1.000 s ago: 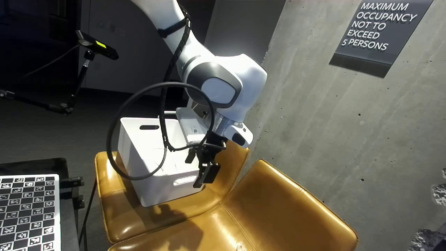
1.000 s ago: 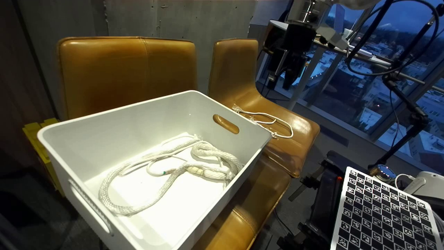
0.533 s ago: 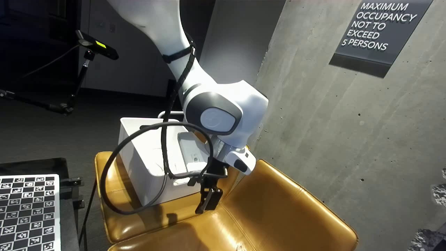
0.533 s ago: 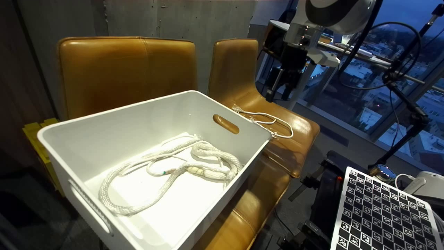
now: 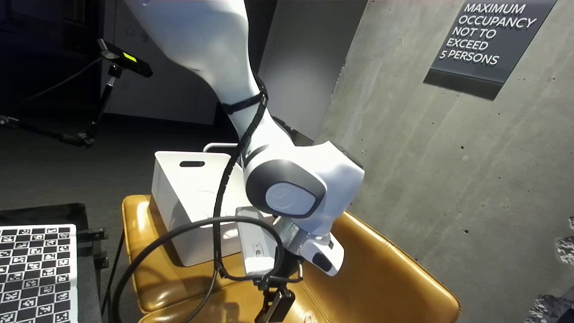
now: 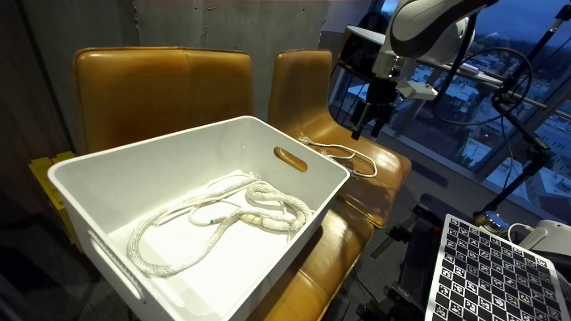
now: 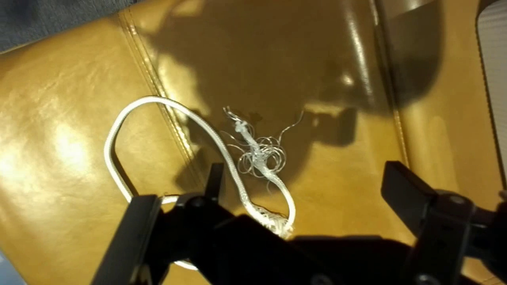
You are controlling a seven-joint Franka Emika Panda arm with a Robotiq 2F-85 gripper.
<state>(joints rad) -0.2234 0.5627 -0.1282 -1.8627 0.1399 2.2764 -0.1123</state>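
My gripper [image 7: 305, 180] is open and empty, pointing down over a tan leather chair seat [image 7: 340, 182]. A thin white rope [image 7: 258, 156] with frayed, wiry ends lies looped on that seat, partly hidden behind the left finger in the wrist view. The frayed end lies between the spread fingers in that view, and no contact shows. In an exterior view the gripper [image 6: 366, 130] hangs above and behind the rope [image 6: 339, 146]. In another exterior view the gripper [image 5: 276, 307] is partly cut off at the bottom edge.
A white box [image 6: 178, 149] with handle slots stands on the adjoining seat. Thick braided white rope [image 6: 154, 269] lies inside it. A chair backrest [image 5: 376, 269] and concrete wall [image 5: 426, 179] stand behind. A checkered board [image 6: 495, 276] and a camera stand [image 6: 517, 129] are nearby.
The arm has come down and away from the white box, bringing the open gripper lower over the seat with the thin rope. The box and ropes have not moved.
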